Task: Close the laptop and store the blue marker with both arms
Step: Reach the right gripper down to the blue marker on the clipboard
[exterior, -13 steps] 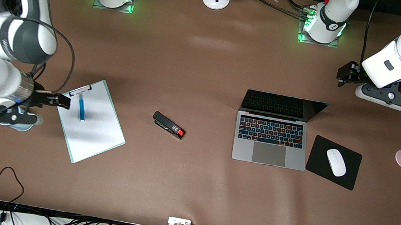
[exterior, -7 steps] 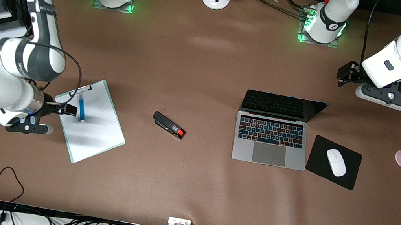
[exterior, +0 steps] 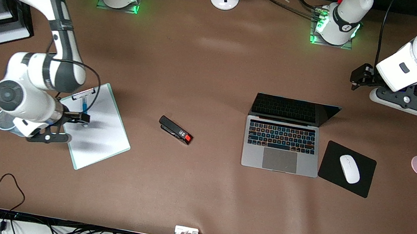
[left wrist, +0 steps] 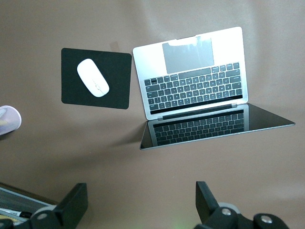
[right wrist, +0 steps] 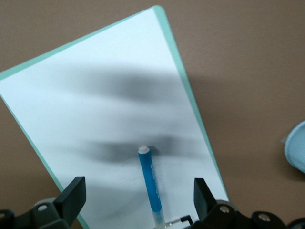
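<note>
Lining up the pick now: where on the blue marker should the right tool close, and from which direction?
Grip the blue marker mid-barrel, coming straight down. It lies flat on the clipboard, so only its long sides are free. The open right tool is over it; set the fingers across the barrel, away from the clip.

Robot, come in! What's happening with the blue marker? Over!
Right gripper open over blue marker, on clipboard. Left gripper open, waiting. Laptop open.
</note>
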You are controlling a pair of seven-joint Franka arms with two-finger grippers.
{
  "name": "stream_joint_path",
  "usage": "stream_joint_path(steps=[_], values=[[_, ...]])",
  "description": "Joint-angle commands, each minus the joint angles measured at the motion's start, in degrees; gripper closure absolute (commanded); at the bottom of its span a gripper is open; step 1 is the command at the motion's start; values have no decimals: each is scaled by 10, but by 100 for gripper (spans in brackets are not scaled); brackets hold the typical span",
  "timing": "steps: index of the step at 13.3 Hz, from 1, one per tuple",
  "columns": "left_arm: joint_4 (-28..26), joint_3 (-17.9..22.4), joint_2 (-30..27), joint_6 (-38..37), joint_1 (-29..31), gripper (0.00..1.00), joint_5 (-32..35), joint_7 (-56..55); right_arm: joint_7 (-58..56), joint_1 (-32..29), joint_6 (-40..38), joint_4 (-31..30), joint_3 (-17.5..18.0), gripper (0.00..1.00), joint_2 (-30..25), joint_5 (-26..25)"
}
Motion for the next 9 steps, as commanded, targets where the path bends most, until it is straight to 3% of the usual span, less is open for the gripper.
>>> stream_joint_path(steps=[1,4,5,6,8,9], values=[[18,-4,6,-23,4,0,6,-5,7,0,27,-34,0,0,-16,-10],[17,-4,22,-32,4,0,4,-3,4,-4,44,-48,0,0,-13,-9],[18,-4,29,-34,4,14,4,-2,1,-5,44,-49,0,1,-11,-9],[18,-4,30,-39,4,38,3,-2,-1,-5,44,-49,0,1,-10,-9],[19,-4,31,-51,4,63,2,4,-2,-7,44,-50,0,4,-4,-9],[19,-4,31,-56,3,82,0,2,-2,-7,44,-51,0,5,-2,-9]])
